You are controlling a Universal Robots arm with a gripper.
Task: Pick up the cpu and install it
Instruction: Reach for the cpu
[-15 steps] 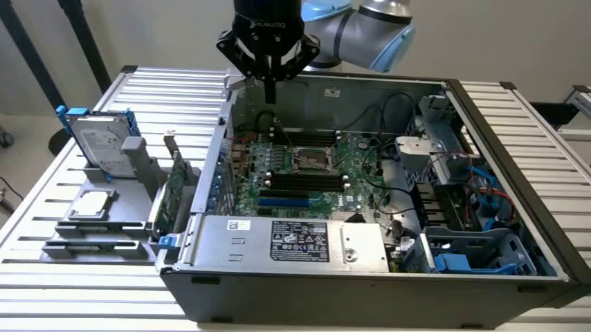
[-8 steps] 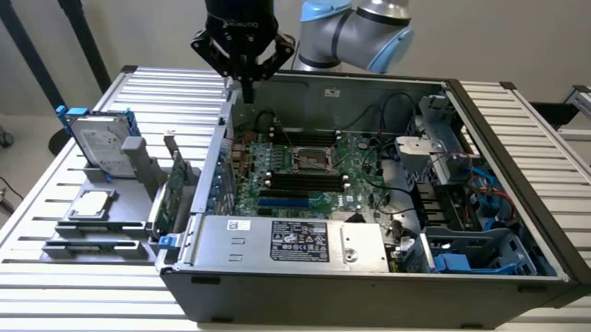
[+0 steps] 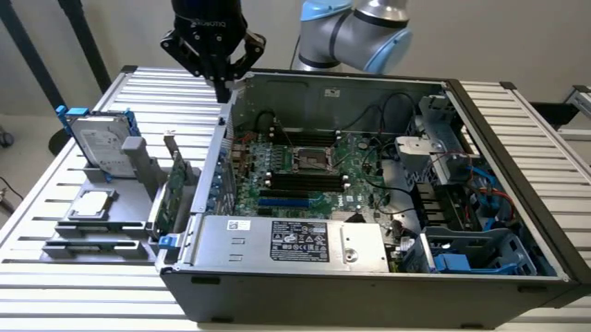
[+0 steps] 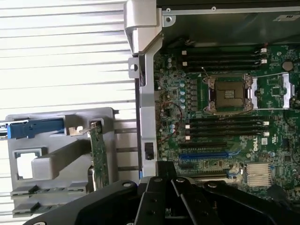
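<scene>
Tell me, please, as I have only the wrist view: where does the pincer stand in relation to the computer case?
Observer: The pincer hangs over the far corner of the computer case, at the exterior view's left.
Operator: Thank you. Past the blue slot the pincer's own body blocks my picture; what lies there?
Observer: A long grey metal box with a black label lies there, along the case's near wall.
</scene>
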